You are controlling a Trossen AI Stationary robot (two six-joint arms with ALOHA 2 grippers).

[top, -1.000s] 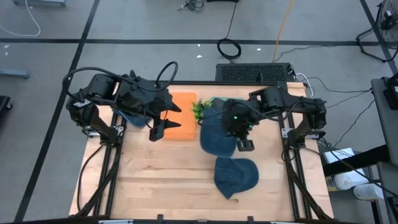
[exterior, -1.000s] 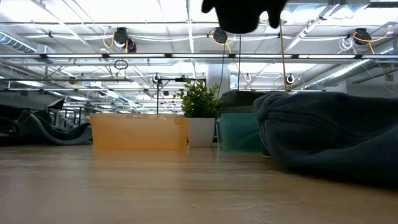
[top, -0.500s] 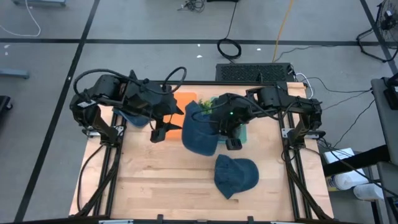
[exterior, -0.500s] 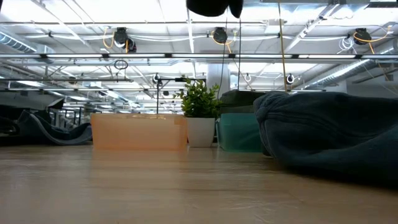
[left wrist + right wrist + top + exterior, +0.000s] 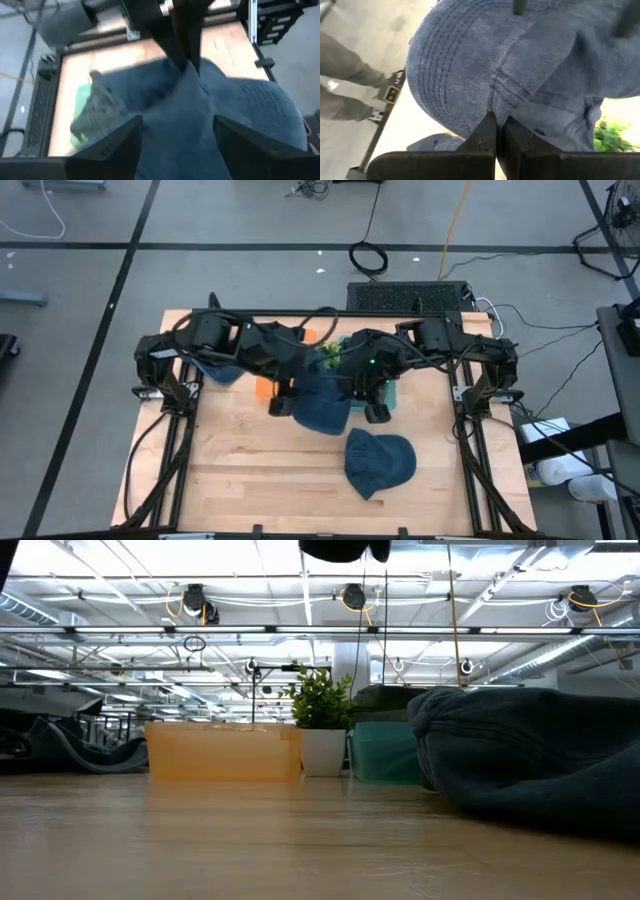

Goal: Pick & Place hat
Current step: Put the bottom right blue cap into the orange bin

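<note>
So the right gripper (image 5: 495, 131) is clenched tight on a fold of the blue denim hat (image 5: 322, 402), holding it up off the wooden table (image 5: 240, 470) around the middle of the back half. From the right wrist you can see the cloth pinched right between the fingertips, brim stitching bulging above. The left gripper (image 5: 175, 135) sits at the hat's 9 o'clock side with its jaws spread apart, one finger on each side of the denim, not squeezing anything as far as I can tell. A second hat (image 5: 380, 462) lies flat on the table at about 5 o'clock from the lifted one. An orange box (image 5: 222, 751), small potted plant (image 5: 322, 730) and green bin (image 5: 385, 752) sit along the back edge.
</note>
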